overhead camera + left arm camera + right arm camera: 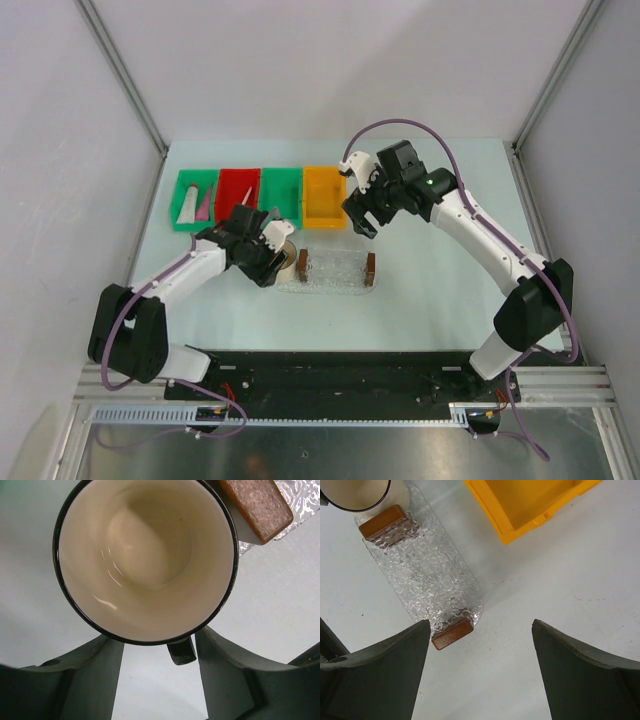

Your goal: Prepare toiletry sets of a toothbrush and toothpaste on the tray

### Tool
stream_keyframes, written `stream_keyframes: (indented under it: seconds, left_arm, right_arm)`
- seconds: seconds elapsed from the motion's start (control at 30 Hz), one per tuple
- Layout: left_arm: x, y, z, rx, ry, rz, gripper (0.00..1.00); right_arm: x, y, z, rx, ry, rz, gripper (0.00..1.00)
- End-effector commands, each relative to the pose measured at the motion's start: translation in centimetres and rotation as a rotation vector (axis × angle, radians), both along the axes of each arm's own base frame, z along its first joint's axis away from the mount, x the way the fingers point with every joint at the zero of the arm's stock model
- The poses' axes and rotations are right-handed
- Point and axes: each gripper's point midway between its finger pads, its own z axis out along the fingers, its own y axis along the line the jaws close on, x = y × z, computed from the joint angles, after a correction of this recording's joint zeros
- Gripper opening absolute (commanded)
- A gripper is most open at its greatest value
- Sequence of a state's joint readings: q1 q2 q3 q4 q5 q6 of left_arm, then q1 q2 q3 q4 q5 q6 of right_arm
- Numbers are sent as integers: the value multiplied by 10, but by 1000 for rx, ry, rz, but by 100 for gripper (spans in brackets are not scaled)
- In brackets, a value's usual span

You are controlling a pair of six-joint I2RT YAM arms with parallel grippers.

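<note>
Pale green flat tabletop [430, 300] lies beneath the left gripper [275, 262] and right gripper [362, 222]; plain white panel walls [330, 70] with grey metal corner posts [120, 70] rise beyond them.

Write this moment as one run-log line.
left gripper: open, at mug | right gripper: open, empty | tray: empty | toothpaste: in left green bin

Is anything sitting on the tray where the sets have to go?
Nothing visible lies on the tray. A cream mug stands right beside its left brown block, under the open left hand.
</note>
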State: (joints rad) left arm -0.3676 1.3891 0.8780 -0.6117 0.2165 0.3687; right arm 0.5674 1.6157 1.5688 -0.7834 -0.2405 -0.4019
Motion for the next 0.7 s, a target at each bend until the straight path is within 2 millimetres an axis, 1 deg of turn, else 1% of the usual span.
stream_keyframes:
  seconds: [0.0,0.4,0.57,0.67]
  left_arm:
    - [0,-7,-2,-19,-24,-80,62]
    - [-8,3,-15,38,-24,-145,60]
    - [-8,2,-14,32,-33,-176,60]
    - [-6,-2,-10,18,-45,-187,60]
  right_arm:
    - [4,1,7,3,-40,4,88]
    - [3,2,2,0,-29,9,88]
    - [4,2,0,-3,-26,10,88]
    - [3,1,0,-4,-24,10,88]
